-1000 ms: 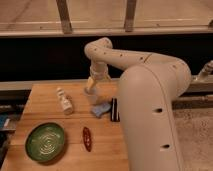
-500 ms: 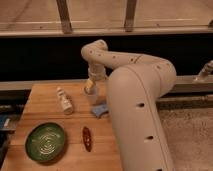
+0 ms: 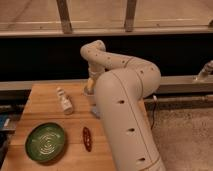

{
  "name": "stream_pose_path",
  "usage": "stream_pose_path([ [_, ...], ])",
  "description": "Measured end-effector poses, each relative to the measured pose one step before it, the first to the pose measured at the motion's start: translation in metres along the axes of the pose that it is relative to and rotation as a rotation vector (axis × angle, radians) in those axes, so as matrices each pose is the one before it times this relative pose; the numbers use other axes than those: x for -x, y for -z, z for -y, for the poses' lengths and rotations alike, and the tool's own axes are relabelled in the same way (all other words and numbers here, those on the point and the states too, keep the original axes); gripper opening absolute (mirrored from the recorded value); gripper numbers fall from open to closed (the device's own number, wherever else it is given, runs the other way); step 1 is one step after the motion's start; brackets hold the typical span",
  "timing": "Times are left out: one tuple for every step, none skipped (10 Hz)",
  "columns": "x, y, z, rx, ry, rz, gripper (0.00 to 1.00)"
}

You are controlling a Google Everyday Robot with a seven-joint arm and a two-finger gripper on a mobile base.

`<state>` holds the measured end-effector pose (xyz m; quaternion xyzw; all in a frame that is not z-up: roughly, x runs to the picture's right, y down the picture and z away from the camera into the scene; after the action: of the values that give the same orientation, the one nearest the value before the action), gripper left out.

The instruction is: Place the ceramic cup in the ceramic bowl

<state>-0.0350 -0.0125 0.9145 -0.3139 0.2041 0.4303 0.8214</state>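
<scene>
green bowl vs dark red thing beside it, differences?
The ceramic bowl is round and green with white rings; the red object is a narrow, dark oblong. The bowl is far wider than the red object. Both lie on the wooden table, apart; the hand hangs near the table's far edge, away from both.

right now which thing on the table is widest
The green ceramic bowl, front left, far broader than the white figure or red oblong piece. The gripper is near the table's far edge.

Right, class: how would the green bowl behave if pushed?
The green bowl is wide and shallow, so it likely slides rather than tips. Its glazed look suggests ceramic: probably heavyish, chippable. The end effector is back over the table, apart from it.
</scene>
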Motion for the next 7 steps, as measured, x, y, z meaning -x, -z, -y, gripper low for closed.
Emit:
stream_pose_path([
  [-0.00039,-0.00457,0.00086,0.01543,0.00853,-0.01505,0.66],
  [-0.00209,-0.00458,0.00076,0.01988,0.02097,-0.01470,0.53],
  [-0.00138,0.00047,-0.00290,0.00797,0.01931,0.00189,0.44],
  [-0.00019,0.00263,-0.00368,0.00383,0.01602,0.00282,0.36],
  [-0.00253,0.00231,-0.00240,0.00368,0.00629,0.00336,0.25],
  [-0.00450,0.00573,-0.00268,0.00527,0.00755,0.01780,0.14],
  [-0.00582,0.00913,-0.00280,0.00680,0.00644,0.01896,0.05],
])
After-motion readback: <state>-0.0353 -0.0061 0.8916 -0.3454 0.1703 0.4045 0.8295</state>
